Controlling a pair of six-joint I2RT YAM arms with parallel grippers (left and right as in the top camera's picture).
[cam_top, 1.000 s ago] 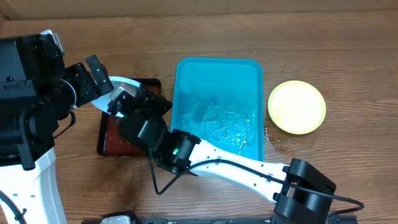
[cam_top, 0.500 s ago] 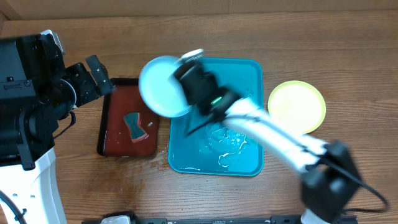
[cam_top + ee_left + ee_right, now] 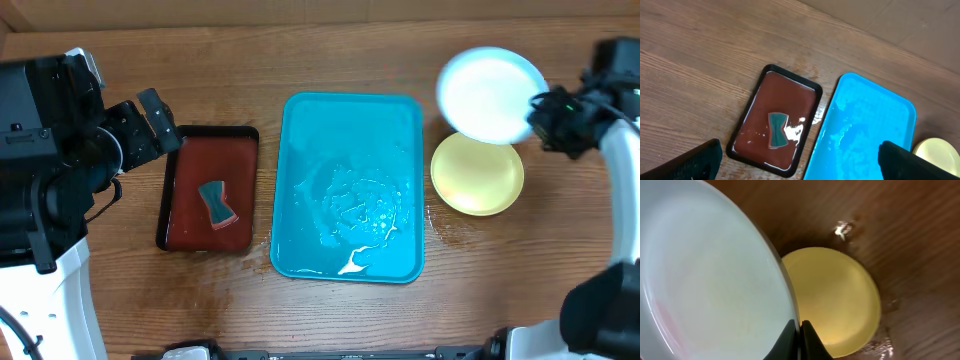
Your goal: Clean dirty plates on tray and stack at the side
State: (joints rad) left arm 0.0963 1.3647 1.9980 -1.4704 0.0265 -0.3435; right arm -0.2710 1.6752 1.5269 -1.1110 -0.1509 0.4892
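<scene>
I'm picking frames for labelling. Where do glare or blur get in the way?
Overhead: sharp except for the moving right gripper and its plate, but water on the turquoise tray glints white and the pale blue plate looks washed out. Left wrist: glints on the wet dark red tray; the left gripper's fingers are dark and soft. Right wrist: that plate looms close, blocking half.

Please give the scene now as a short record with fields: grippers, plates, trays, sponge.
left gripper: open, empty, beside the red tray
right gripper: shut on the rim of the pale blue plate, held in the air
yellow plate: on the table, right of the blue tray, partly under the pale blue plate
blue tray: wet, no plate on it
red tray: wet, holds the sponge
</scene>
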